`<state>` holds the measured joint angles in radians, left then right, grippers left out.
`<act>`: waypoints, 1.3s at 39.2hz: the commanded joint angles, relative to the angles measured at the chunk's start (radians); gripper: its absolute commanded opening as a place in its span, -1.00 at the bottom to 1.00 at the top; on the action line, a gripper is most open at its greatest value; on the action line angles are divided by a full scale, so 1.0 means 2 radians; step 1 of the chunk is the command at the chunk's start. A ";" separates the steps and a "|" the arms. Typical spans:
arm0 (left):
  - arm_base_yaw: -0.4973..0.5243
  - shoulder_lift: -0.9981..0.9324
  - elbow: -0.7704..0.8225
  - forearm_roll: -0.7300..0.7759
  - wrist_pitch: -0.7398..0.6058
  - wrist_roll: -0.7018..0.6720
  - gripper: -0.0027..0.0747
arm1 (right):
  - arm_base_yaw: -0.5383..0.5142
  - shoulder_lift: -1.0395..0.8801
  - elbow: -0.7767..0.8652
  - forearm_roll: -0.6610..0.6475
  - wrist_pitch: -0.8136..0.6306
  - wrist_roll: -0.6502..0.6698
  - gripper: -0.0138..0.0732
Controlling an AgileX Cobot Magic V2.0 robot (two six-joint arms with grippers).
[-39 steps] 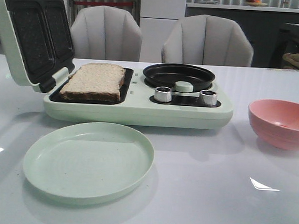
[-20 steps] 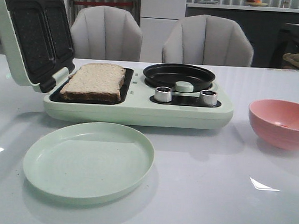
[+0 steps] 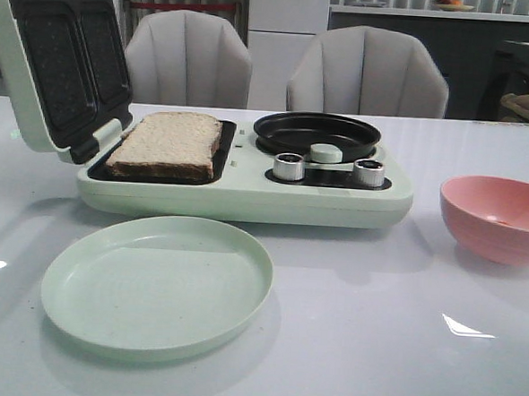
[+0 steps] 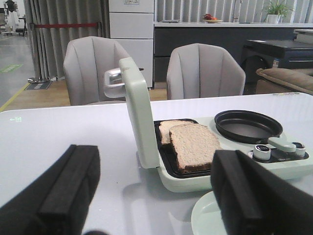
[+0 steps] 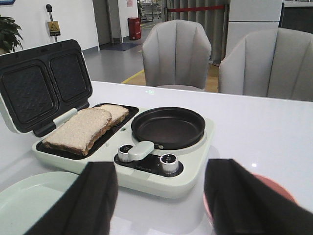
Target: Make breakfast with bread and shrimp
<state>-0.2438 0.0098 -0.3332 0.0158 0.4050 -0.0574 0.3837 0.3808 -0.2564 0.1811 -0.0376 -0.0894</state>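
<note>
Two slices of bread (image 3: 167,144) lie overlapping in the open sandwich tray of the pale green appliance (image 3: 247,197). The left wrist view shows the nearer slice (image 4: 194,145) and the one behind it (image 4: 167,128); the right wrist view shows them too (image 5: 78,128). No shrimp shows in any view. My left gripper (image 4: 156,196) is open and holds nothing, well back from the appliance, over the table. My right gripper (image 5: 164,196) is also open and holds nothing, on the near side of the knobs (image 5: 168,163). Neither gripper appears in the front view.
The appliance lid (image 3: 57,60) stands open at the left. A black round pan (image 3: 317,133) sits on its right half. A pale green plate (image 3: 156,284) lies in front of it. A pink bowl (image 3: 499,217) stands at the right. Two grey chairs (image 3: 366,74) are behind the table.
</note>
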 commanded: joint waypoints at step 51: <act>0.036 0.560 -0.377 -0.084 -0.041 -0.009 0.44 | -0.003 0.001 -0.015 -0.001 -0.037 -0.002 0.46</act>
<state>-0.2075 1.1130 -1.0267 -0.1131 0.4101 -0.0634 0.3837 0.3808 -0.2564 0.1827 -0.0351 -0.0894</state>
